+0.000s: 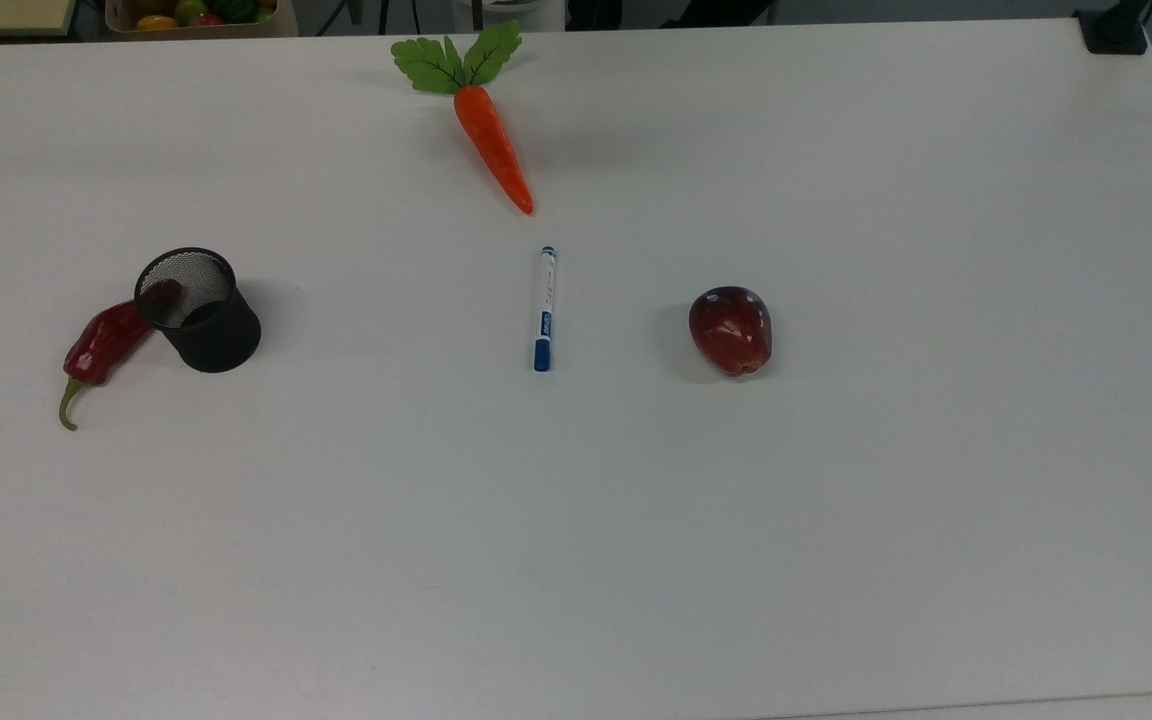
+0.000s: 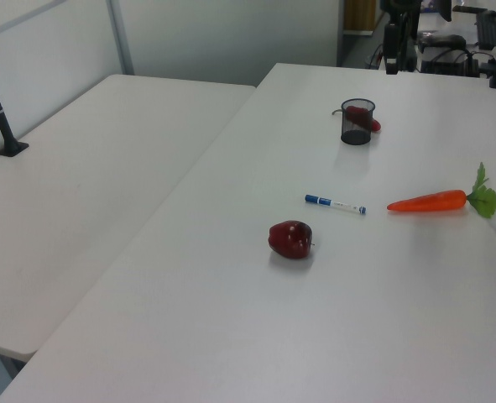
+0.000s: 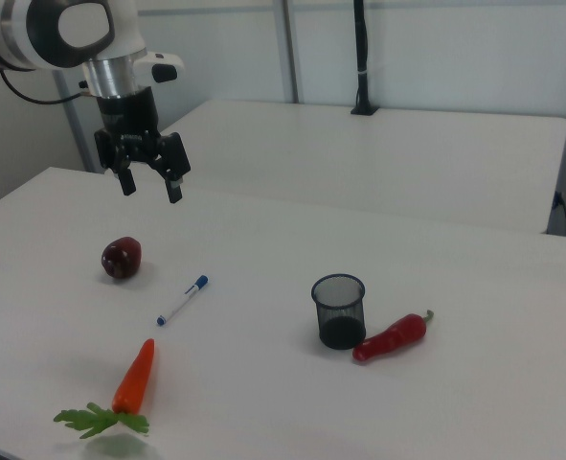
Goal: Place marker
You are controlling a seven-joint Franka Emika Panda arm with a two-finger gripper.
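The marker (image 1: 544, 308) is a slim white pen with a blue cap. It lies flat near the middle of the white table, between the carrot and the apple. I also see the marker (image 2: 335, 203) in the left view and the marker (image 3: 183, 300) in the right view. My gripper (image 3: 150, 188) hangs open in the air, high above the table. In the right view it is above and behind the apple, well clear of the marker. Nothing is between its fingers.
A carrot (image 1: 492, 145) lies just beyond the marker's back end. A dark red apple (image 1: 731, 329) sits to the top view's right. A black mesh cup (image 1: 199, 310) stands at the top view's left, with a red chili pepper (image 1: 103, 345) leaning beside it.
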